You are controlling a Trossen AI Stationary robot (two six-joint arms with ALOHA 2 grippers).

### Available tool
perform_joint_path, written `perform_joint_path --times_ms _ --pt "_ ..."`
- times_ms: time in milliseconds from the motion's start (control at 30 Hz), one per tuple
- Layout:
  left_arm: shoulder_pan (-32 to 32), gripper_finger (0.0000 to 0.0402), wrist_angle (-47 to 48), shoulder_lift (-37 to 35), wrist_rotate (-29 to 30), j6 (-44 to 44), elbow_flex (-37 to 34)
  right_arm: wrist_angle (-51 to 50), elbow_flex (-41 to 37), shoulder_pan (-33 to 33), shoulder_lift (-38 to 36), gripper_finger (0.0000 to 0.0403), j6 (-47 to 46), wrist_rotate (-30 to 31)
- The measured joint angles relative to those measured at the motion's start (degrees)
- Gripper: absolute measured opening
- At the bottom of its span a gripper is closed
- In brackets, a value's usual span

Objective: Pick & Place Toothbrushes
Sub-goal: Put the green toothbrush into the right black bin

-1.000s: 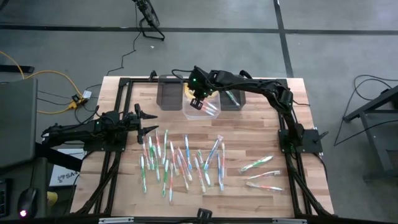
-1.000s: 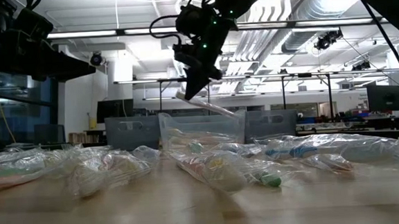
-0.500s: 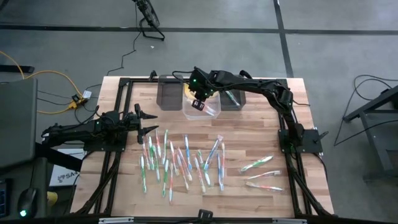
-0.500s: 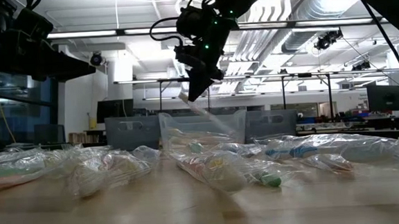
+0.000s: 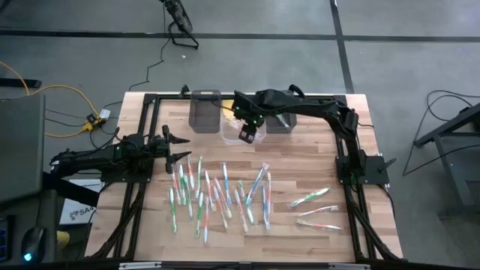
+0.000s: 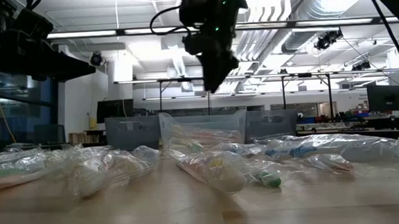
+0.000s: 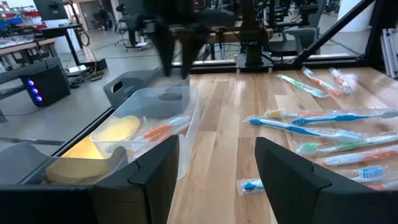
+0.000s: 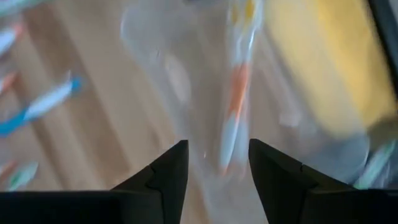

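We find the right gripper [image 5: 247, 135] raised above the clear bin [image 5: 241, 129] in the row of bins along the far edge of the surface [image 5: 300, 169], with a dark bin [image 5: 204, 111] on one side and another dark bin [image 5: 280, 120] on the other. In the right wrist view its fingers [image 8: 163, 174] stand spread with a gap between them, and they pinch nothing. An orange-and-white toothbrush [image 8: 235, 118] lies below that gap inside the clear bin, apart from both fingers; the left wrist view shows the same toothbrush [image 7: 163, 129] resting in the bin beside a yellow object [image 7: 118, 129]. In the low view the right gripper [image 6: 215, 80] hangs well above the bin's rim, with nothing between the fingers. We note the left gripper [image 5: 176, 147] lying near the left side of the surface, its fingers [image 7: 152, 171] spread wide and empty, just beside the nearest of the loose toothbrushes. The remaining toothbrushes [image 5: 217, 191] lie scattered across the middle of the surface in clear wrappers, green, blue, pink and white, and a smaller group of toothbrushes [image 5: 315, 208] lies near the right side, well apart from both grippers.
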State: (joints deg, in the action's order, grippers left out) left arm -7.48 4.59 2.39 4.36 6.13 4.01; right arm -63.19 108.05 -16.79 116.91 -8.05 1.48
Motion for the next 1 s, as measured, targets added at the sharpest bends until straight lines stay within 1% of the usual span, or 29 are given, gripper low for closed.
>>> perform_joint_path --times_ms 200,333,500,600,667,767,867,1000 --pt "0.02 0.0206 -0.01 -0.02 0.02 0.0 0.0 -9.69 0.0 4.99 -1.01 0.0156 -4.53 0.56" --pt "0.01 0.0206 0.01 0.01 0.02 0.0 -0.01 -15.16 0.0 8.22 -1.01 0.0155 -8.32 5.16" --pt "0.02 0.0206 -0.01 0.01 0.04 0.0 0.01 -20.83 0.0 11.77 -1.01 0.0155 -17.59 9.85" --pt "0.02 0.0206 0.01 0.01 0.06 0.0 0.01 -22.81 -0.9 14.21 -1.86 0.0155 -23.44 10.52" --pt "0.0 0.0206 0.0 0.01 0.07 0.0 -0.02 -22.86 -2.9 16.28 -3.2 0.0155 -25.75 10.47" --pt "-0.01 0.0206 0.01 0.0 0.26 0.0 -0.02 -22.04 -7.55 19.68 -5.16 0.0155 -26.67 10.3" --pt "0.02 0.0206 0.01 0.01 0.26 0.0 -0.02 -20.99 -12.8 22.85 -7.33 0.0155 -29.72 9.56" --pt "0.02 0.0206 -0.01 0.0 0.26 0.0 -0.01 -17.12 -20.94 26.15 -12.33 0.0155 -33.6 5.81"
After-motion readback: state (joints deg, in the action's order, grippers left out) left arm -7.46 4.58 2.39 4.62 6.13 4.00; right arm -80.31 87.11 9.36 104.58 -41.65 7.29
